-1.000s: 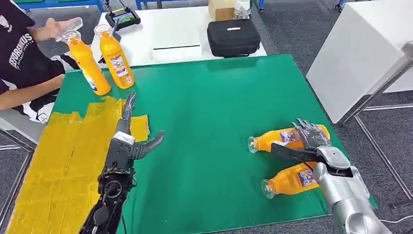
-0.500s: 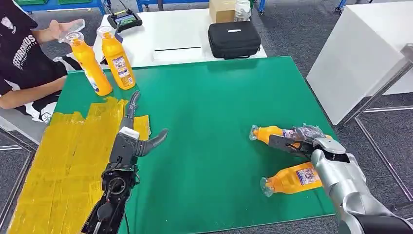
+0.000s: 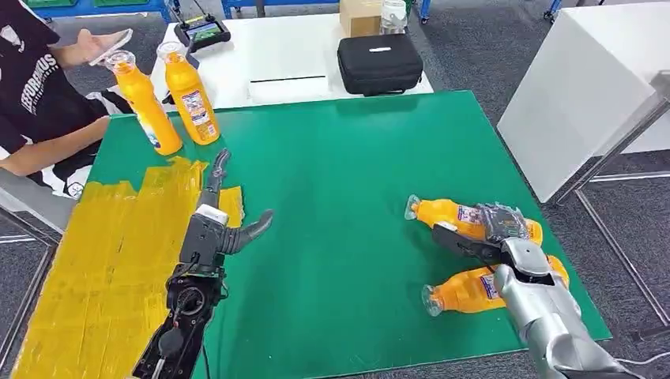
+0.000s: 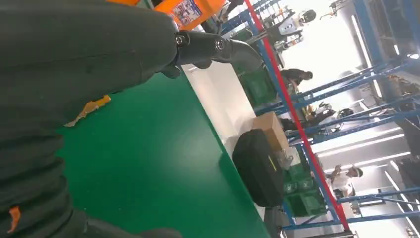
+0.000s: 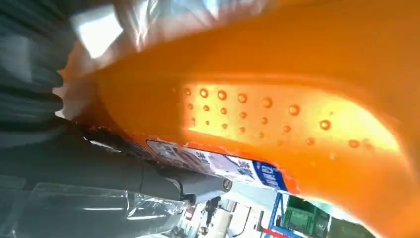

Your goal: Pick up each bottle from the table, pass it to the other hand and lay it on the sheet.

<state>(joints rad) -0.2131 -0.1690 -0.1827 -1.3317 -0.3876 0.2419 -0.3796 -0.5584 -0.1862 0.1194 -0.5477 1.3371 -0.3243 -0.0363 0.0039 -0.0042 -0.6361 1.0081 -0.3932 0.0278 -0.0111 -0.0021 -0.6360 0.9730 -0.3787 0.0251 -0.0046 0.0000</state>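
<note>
The right hand [image 3: 499, 229] is wrapping its fingers and thumb around the farther of two orange bottles [image 3: 466, 219] lying on their sides at the right of the green table [image 3: 340, 166]; the right wrist view is showing the bottle's orange body and label pressed close against the thumb. Whether the bottle is clear of the table I cannot tell. The second lying bottle [image 3: 466, 289] is sitting just beside the forearm, nearer to the robot.

The left hand [image 3: 215, 229] is holding nothing, fingers stretched out and thumb apart, hovering at the right edge of the yellow sheet [image 3: 103, 260] (well apart from the held bottle). Two more bottles [image 3: 167, 95] are standing upright at the far left, next to a seated person [image 3: 35, 103].

The grasp is sitting around the labelled middle, so the smooth round body may be prone to slipping or rotating as the arm is lifting. The forearm could also nudge the nearer lying bottle and set it rolling toward the table's near edge. A loose hold could let the bottle drop partway.
</note>
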